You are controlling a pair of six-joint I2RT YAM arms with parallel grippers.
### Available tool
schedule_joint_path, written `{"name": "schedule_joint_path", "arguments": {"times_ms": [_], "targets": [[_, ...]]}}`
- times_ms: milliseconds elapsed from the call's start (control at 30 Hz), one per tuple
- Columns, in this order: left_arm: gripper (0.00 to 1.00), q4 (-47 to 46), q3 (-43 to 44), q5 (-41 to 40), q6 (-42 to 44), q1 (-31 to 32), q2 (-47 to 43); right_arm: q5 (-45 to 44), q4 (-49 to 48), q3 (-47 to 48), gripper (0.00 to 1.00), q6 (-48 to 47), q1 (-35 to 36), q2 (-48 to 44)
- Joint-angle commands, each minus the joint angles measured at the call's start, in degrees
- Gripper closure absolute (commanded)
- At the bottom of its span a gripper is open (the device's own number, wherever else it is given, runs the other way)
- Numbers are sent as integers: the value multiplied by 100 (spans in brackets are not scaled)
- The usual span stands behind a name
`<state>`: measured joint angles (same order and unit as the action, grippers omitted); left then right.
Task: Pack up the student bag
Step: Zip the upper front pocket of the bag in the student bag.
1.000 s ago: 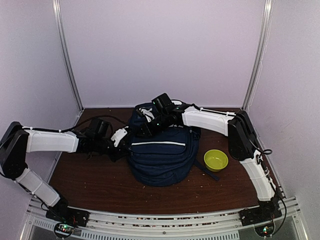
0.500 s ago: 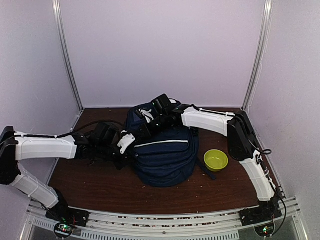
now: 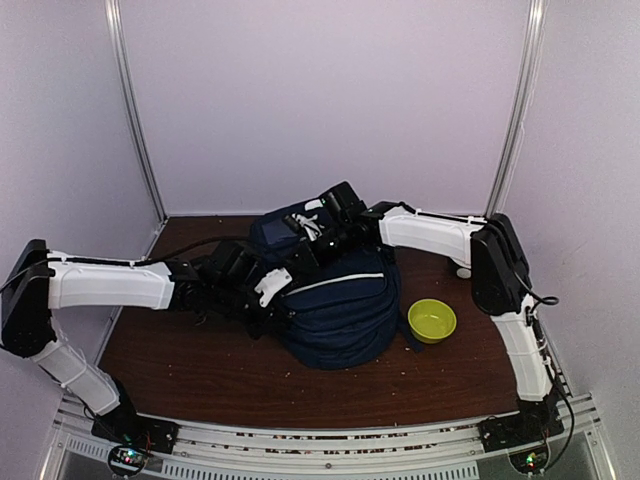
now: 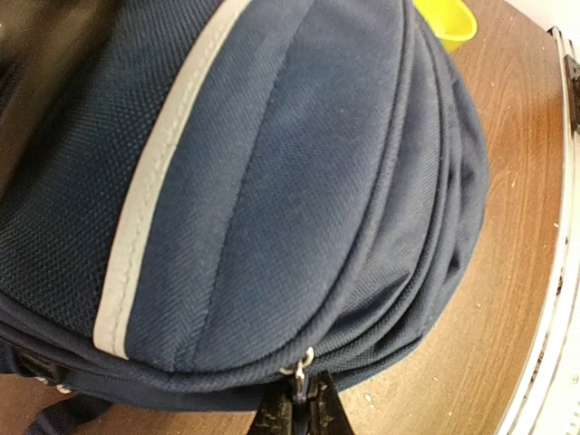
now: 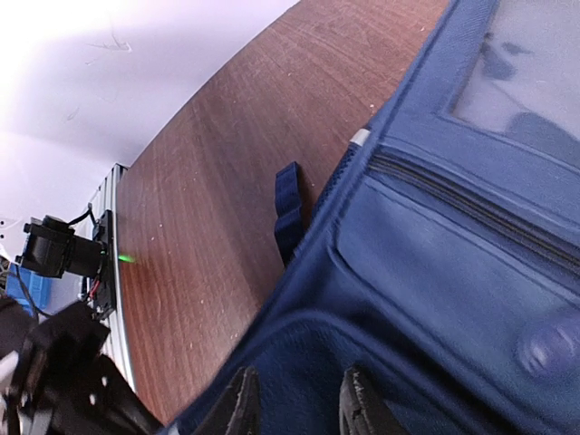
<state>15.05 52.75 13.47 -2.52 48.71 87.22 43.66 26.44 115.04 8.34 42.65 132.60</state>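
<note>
The student bag (image 3: 340, 310), navy blue with a thin pale stripe, lies in the middle of the table. My left gripper (image 3: 283, 302) is at the bag's left lower edge. In the left wrist view the left gripper (image 4: 302, 410) is shut on the bag's small metal zipper pull (image 4: 300, 370), under the striped front panel (image 4: 272, 181). My right gripper (image 3: 306, 244) sits at the bag's top, far side. In the right wrist view the right gripper (image 5: 297, 403) has thick padded blue fabric of the bag (image 5: 435, 254) filling the space between its two fingers.
A lime-green bowl (image 3: 432, 320) stands on the brown table (image 3: 180, 360) just right of the bag; its rim (image 4: 444, 23) shows in the left wrist view. A loose blue strap (image 5: 288, 208) lies on the wood. Purple walls enclose the back and sides.
The bag has shifted to the right, closer to the bowl. My left arm has stretched right along with it, and the right gripper has also moved right at the bag's top.
</note>
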Motion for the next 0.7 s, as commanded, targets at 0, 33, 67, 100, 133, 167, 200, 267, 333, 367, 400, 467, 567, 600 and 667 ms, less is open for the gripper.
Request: {"name": "schedule_joint_path", "arguments": {"times_ms": [0,33,67,100,133,167,200,267,333,367,400,467,567,600,667], "targets": [[98,84,-125,-191,80,110,-509,307,201,-363,68,-196,-301,-776],[99,214,-140,-354,46,52,-550,317,278,-440,68,-256,-316,-861],[99,392,-119,-522,-14,-29,-557,334,317,-538,68,-302,-314,-928],[99,592,-78,-630,-119,-180,-550,374,310,-646,68,-291,-311,-968],[100,794,-24,-688,-190,-335,-534,431,269,-760,67,-256,-298,-986],[100,935,6,-742,-217,-453,-549,462,237,-866,67,-228,-285,-972],[100,1028,34,-839,-195,-489,-586,461,198,-904,67,-210,-260,-940],[100,1173,74,-1005,-152,-506,-684,428,189,-856,67,-210,-198,-738],[100,1447,191,-1017,-57,-524,-763,382,324,-629,68,-205,-119,-445],[100,1616,259,-996,45,-522,-798,356,402,-515,68,-161,-105,-285],[99,1789,348,-952,107,-528,-833,327,433,-422,68,-84,-98,-135],[98,1990,420,-722,211,-520,-959,186,467,-283,69,113,-99,133],[98,1924,341,38,232,-460,-1155,118,410,-254,70,332,-108,373],[98,1837,312,239,229,-378,-1182,94,402,-254,70,361,-103,425],[98,1627,339,494,221,-122,-1101,99,384,-247,70,422,-114,529]]}}
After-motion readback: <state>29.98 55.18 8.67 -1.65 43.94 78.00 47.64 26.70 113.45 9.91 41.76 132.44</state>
